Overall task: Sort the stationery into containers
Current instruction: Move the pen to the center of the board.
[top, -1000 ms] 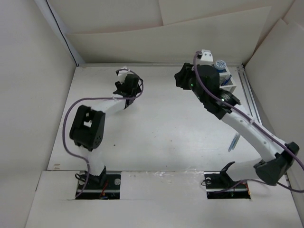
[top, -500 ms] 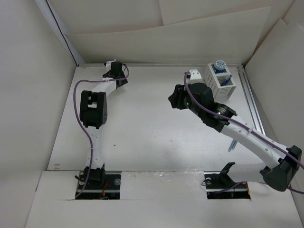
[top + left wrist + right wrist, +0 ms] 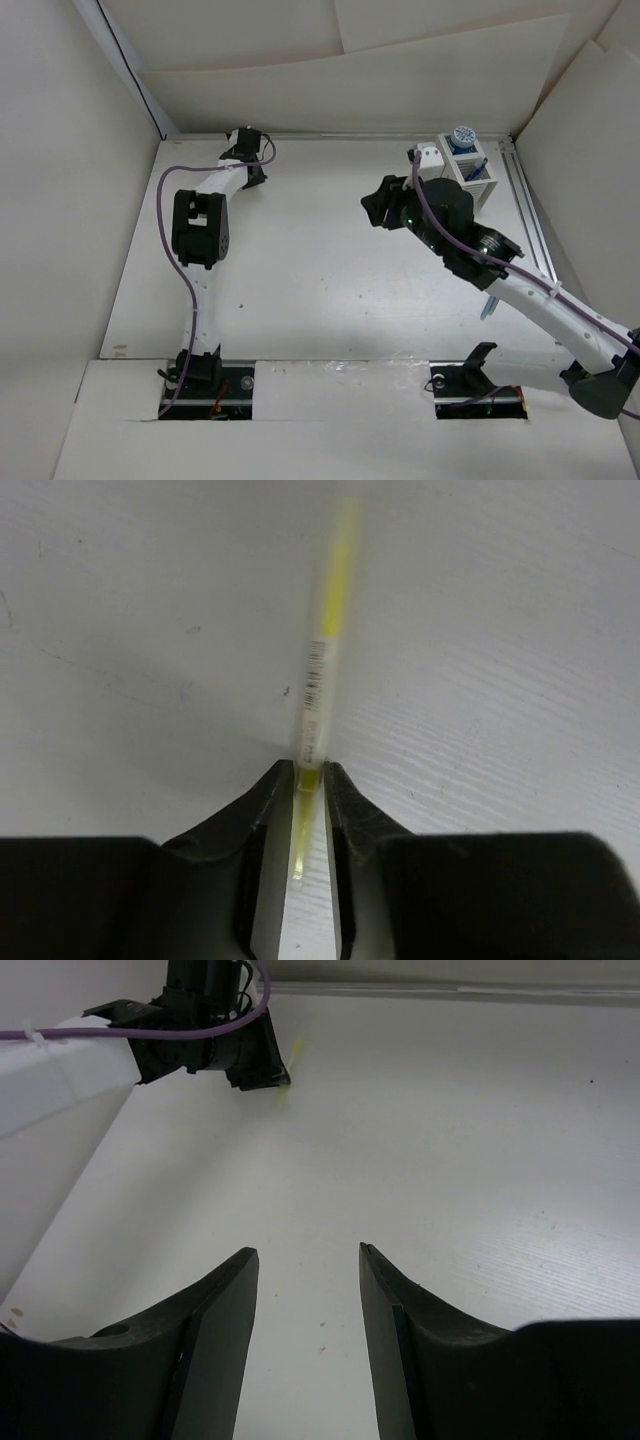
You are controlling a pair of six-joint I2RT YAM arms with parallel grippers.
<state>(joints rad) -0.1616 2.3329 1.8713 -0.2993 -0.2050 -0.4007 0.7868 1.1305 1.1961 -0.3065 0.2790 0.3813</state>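
White panels enclosed a white table on three sides. The left arm was extended to the far left corner of the table. The left end effector was closed to a narrow gap on a thin pale-yellow stick. Both fingers pressed the near end of the stick. The rest of the stick, which bore a small barcode label, projected straight ahead of the fingertips, low over the table. Its far end was blurred.

The right end effector was held above the table with its jaws moderately apart and nothing between them. It pointed toward the left end effector and the stick, which lay well ahead of it and to its left.

A white slatted box stood at the far right of the table, just beside the right wrist. A blue-and-white roll sat in its far compartment, and a dark blue pen leaned in its near compartment. A short light-blue stick lay on the table beside the right forearm, well behind the right end effector.
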